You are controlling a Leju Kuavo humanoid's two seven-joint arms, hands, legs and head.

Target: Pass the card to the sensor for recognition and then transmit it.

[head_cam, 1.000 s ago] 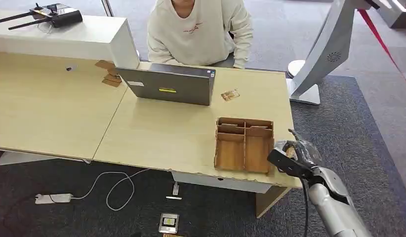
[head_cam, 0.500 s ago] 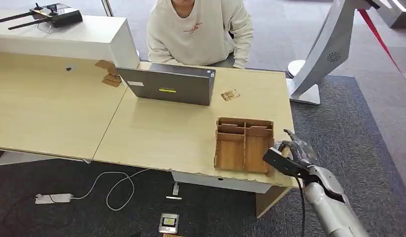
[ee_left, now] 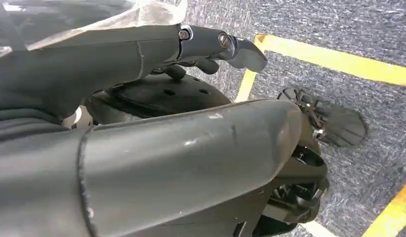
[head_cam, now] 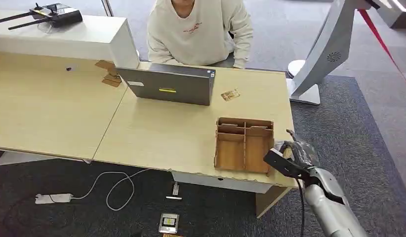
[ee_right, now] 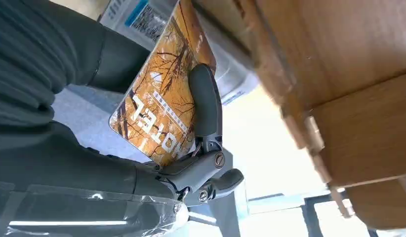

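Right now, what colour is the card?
Orange with dark tree branches and white letters; the card shows best in the right wrist view.

Even, soft daylight fills the head view, sharp throughout with faint shadows, while the right wrist view blurs the wooden tray (ee_right: 339,89) toward three o'clock.
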